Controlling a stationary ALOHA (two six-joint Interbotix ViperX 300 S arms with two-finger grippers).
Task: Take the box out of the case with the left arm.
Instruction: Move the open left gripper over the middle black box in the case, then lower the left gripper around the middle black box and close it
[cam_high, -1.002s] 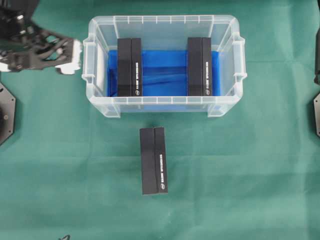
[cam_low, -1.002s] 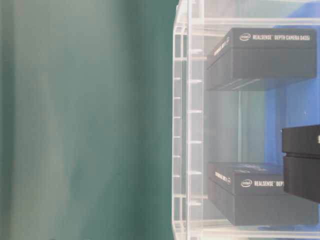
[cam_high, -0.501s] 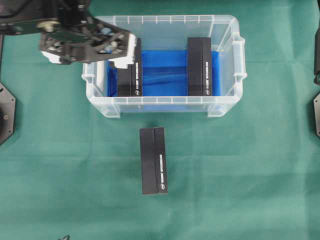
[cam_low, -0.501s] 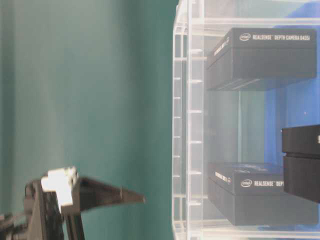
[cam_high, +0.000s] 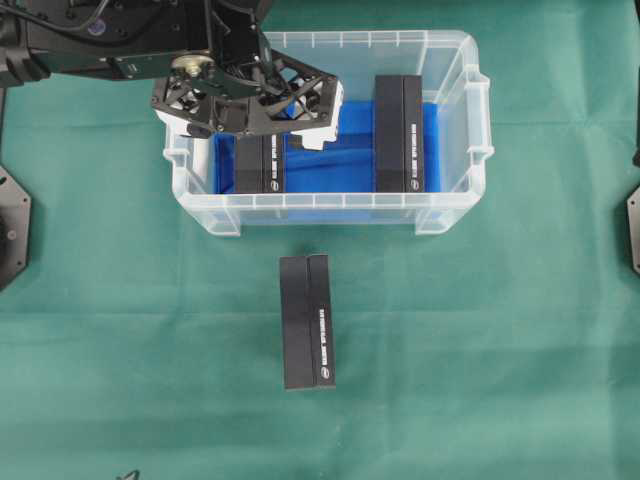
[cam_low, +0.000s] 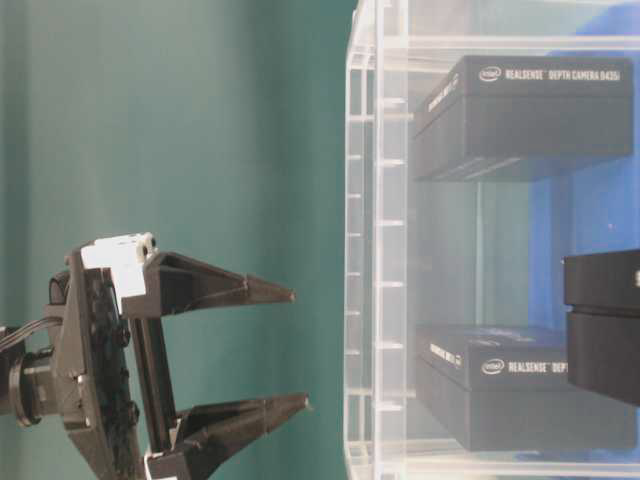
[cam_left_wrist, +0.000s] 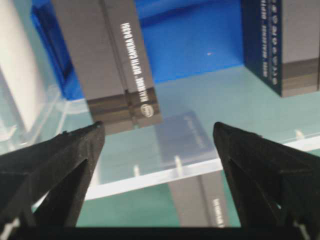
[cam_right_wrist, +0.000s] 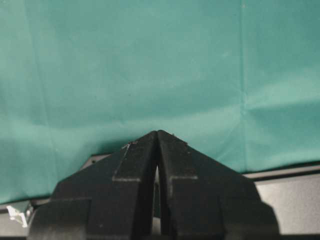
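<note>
The left gripper (cam_left_wrist: 157, 135) stands wide open, its two black fingers (cam_left_wrist: 60, 165) spread far apart with nothing between them and nothing in contact with either tip. In the table-level view the left gripper (cam_low: 298, 350) hangs outside and above the clear wall, both pointed tips aimed toward the case (cam_low: 365, 250). From overhead, the left gripper (cam_high: 265, 115) sits over the left half of the case (cam_high: 330, 205), directly above the left box (cam_high: 260, 165), without touching it.

The left box (cam_left_wrist: 107, 60) is a dark, elongated carton with white lettering along one face; it rests on the blue lining (cam_high: 330, 145) inside the case, near the left wall. A second box (cam_high: 399, 130) of the same kind lies inside the case near the right wall, well apart from the first. A third box (cam_high: 306, 320) lies outside the case on the green cloth (cam_high: 500, 350), just in front of the near wall.

The right gripper (cam_right_wrist: 158, 135) is fully closed, its fingers pressed together over bare green cloth and holding nothing.
</note>
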